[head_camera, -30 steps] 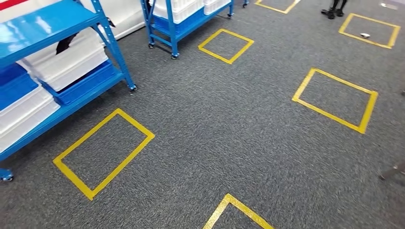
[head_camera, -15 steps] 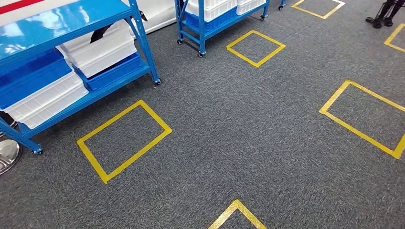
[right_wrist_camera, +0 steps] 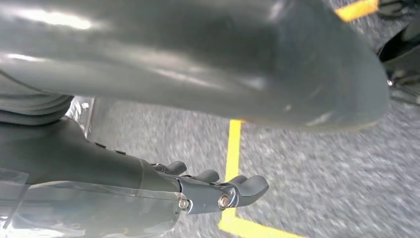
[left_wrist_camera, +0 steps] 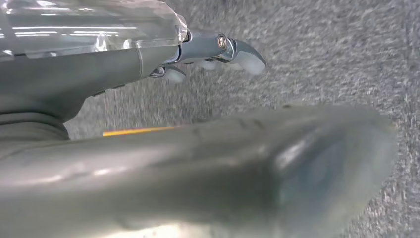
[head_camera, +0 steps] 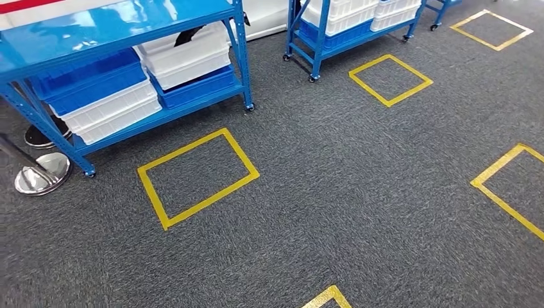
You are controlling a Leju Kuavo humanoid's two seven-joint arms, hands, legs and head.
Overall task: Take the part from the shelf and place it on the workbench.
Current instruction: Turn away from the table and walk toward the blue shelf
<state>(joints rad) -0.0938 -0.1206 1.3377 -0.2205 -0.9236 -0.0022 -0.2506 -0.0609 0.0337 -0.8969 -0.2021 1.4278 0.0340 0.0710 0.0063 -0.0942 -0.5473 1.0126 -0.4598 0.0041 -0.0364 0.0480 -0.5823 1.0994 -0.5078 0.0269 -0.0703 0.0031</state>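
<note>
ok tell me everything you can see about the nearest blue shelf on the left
The blue shelf is a glossy painted metal rack on small casters, standing on the grey carpet at the upper left of the head view. Its flat top reflects light. Below, on its lower level, sit stacked white bins and blue bins. A yellow tape rectangle lies on the floor just in front of it, and a shiny round stand base sits by its left leg.

grey carpet floor (head_camera: pixel 359 192) with yellow tape squares (head_camera: pixel 197 177), blue shelf (head_camera: pixel 128 25) on casters stacked with white and blue bins (head_camera: pixel 109 96), second shelf (head_camera: pixel 353 32) further back
</note>
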